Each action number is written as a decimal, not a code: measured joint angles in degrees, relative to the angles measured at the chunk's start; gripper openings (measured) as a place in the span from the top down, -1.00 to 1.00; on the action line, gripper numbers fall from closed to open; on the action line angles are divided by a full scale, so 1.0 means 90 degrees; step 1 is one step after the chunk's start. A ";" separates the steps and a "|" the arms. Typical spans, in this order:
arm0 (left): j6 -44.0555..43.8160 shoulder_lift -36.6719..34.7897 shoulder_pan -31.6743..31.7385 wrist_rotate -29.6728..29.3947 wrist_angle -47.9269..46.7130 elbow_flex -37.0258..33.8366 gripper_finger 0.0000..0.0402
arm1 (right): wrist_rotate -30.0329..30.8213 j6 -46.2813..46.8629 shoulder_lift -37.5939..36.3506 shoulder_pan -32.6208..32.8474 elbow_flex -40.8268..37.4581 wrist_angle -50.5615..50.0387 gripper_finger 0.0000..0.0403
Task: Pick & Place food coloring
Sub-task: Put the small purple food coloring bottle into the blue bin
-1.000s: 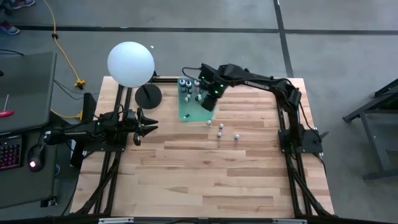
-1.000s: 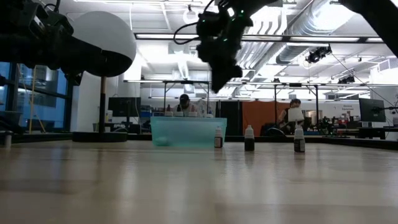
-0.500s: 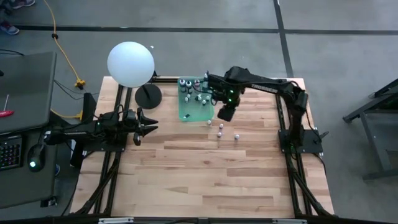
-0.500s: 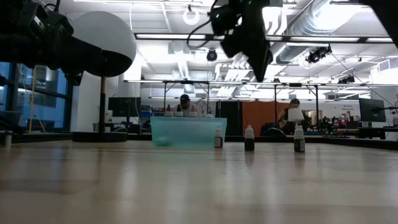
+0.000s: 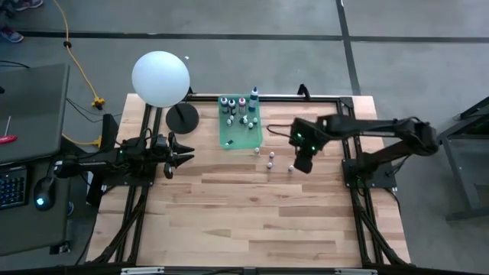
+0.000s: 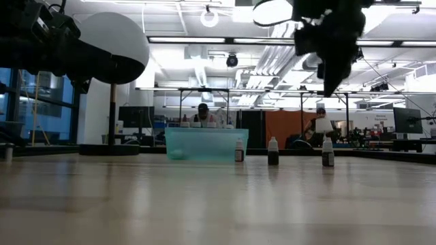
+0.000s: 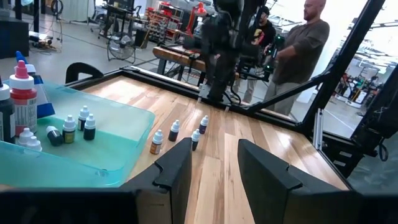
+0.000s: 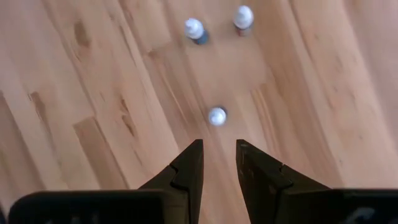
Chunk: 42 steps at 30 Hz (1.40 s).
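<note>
Pale wooden planks form the table (image 5: 252, 206), which sits on a grey concrete floor. At the far edge, around twelve o'clock from the table's centre, lies a translucent green tray (image 5: 238, 136) holding a cluster of food coloring bottles (image 5: 243, 111), white-capped, a few taller with coloured tops. At about eleven o'clock a big white ball lamp (image 5: 160, 79) stands on a dark round base.

Four tiny loose bottles stand upright on bare wood just beside the tray's near corner. The right gripper (image 5: 302, 163) hangs above the table with its fingers pointing down, slightly apart and holding nothing. One loose bottle (image 8: 217, 116) stands just ahead of its fingertips, at roughly nine o'clock from the gripper seen from overhead, close but not touching. Three more bottles (image 8: 194, 28) stand farther off, toward the tray.

The left gripper (image 5: 186, 158) waits at nine o'clock, level over the table's left side, fingers (image 7: 176, 167) parted and empty, well apart from the bottles.

Beyond the table, people stand in the workshop (image 7: 303, 37).
</note>
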 joint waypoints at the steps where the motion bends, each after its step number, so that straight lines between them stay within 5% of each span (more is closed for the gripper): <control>1: 0.0000 0.0000 -0.0001 0.0000 0.0000 0.0000 0.36 | 0.0006 -0.0062 -0.0150 0.0065 -0.0311 0.0327 0.57; 13: 0.0001 0.0001 0.0001 0.0000 0.0000 -0.0001 0.36 | -0.0138 -0.0060 -0.0320 0.0272 -0.2365 0.2933 0.27; 21: 0.0000 0.0000 0.0000 0.0000 0.0000 -0.0002 0.36 | -0.0062 -0.0694 -0.0320 0.0272 -0.2493 0.3125 0.04; 42: 0.0000 0.0001 0.0000 0.0003 0.0000 -0.0001 0.36 | 0.0345 -0.0922 0.0235 0.0272 -0.2493 0.3369 0.03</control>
